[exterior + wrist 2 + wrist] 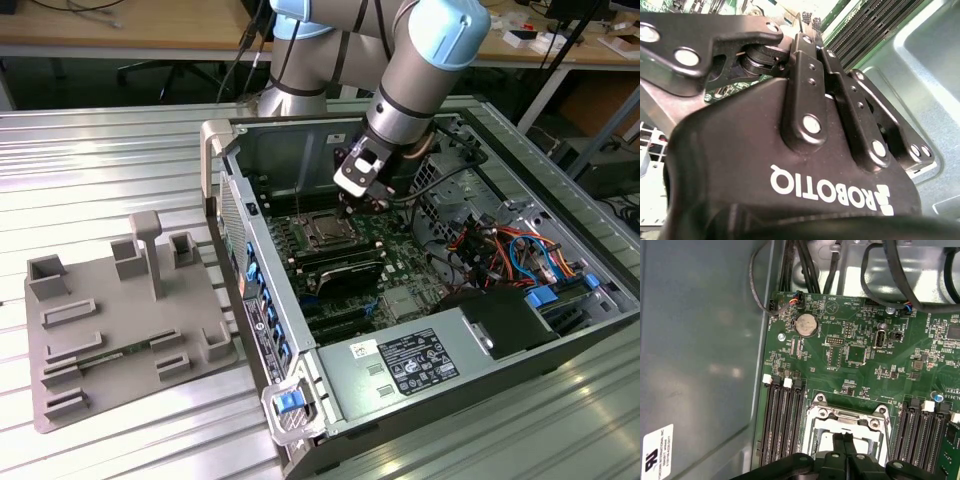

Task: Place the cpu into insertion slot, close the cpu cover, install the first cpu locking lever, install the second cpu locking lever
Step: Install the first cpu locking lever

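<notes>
Looking at the exterior view, you see the gripper (352, 205) hanging inside the grey sheet-metal case (300, 140). It sits just above the cpu cover (325, 230), a thin silvery square frame lying flat on the green motherboard (400, 250). In the second wrist view, the gripper (807, 21) shows matte black linkage bars that converge at the tips, pressed together. In the first wrist view, the fingertips (840, 442) meet with no gap over the cover's open middle, where the cpu (826, 441) shows as a dull, pale, flat square directly beneath them.
</notes>
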You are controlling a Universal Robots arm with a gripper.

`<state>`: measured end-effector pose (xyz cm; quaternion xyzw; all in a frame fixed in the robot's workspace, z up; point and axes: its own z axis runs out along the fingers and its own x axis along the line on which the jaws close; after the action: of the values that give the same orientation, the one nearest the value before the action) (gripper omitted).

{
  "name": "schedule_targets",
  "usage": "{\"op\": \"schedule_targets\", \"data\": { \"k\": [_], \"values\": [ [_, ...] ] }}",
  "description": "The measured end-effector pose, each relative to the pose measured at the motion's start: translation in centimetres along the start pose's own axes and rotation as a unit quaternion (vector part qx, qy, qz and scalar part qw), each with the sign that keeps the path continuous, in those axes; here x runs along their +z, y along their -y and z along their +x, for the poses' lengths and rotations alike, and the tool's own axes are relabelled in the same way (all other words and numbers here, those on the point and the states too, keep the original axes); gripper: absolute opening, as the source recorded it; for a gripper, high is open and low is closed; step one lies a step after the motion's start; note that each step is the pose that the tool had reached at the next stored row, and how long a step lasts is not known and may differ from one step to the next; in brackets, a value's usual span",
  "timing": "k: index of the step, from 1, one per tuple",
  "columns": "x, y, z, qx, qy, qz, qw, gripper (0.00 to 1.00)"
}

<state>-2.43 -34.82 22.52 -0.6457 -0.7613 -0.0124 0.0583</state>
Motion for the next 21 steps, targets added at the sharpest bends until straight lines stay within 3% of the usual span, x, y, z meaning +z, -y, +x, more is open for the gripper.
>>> {"op": "schedule_targets", "data": {
  "k": [10,16,21],
  "values": [
    [0.01,0.00,0.00,-0.043,0.0024,0.0045,0.99905,0.11],
    [0.00,0.00,0.00,-0.077,0.0042,0.0081,0.99699,0.11],
    [0.00,0.00,0.00,-0.090,0.0045,0.0094,0.99584,0.11]
  ]
}}
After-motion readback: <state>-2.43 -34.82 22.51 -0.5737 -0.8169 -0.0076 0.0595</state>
